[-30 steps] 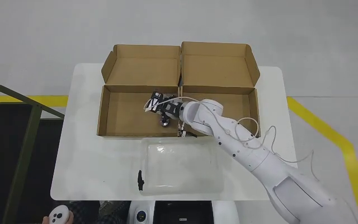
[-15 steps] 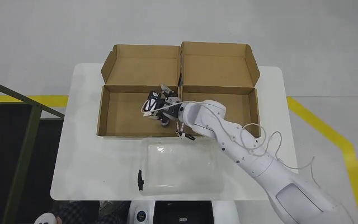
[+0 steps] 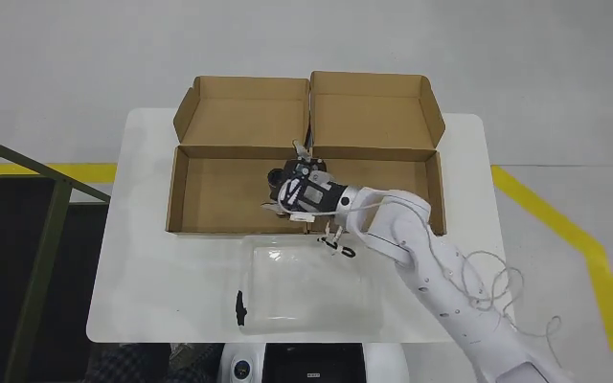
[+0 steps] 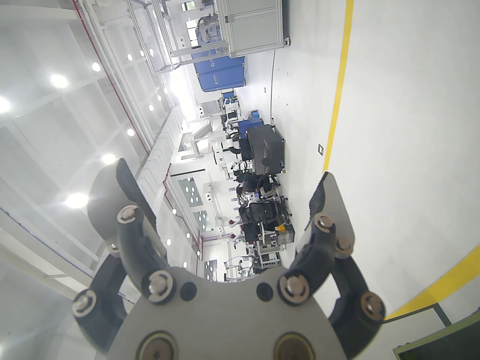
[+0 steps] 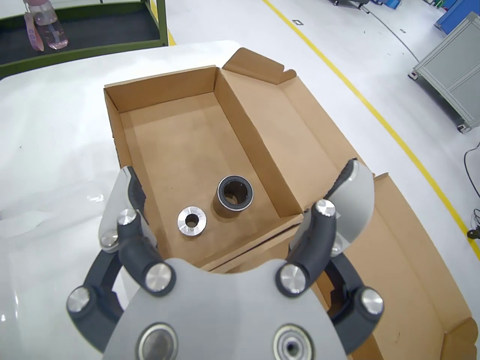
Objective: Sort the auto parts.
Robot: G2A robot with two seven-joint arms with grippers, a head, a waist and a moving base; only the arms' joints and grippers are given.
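Now that the right gripper (image 5: 240, 177) has drawn back from over the middle of the left box (image 3: 206, 196) toward its right wall, its jaws stand released and empty. Silver bushing (image 5: 191, 222) and black sleeve (image 5: 235, 192) rest just beside each other on the box floor near that wall. Judgement: drop-off complete, next part due. Left gripper (image 4: 223, 172): released, empty, aimed at the room

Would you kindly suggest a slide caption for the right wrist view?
Open right gripper over a cardboard box holding a silver ring and a dark-bored sleeve.
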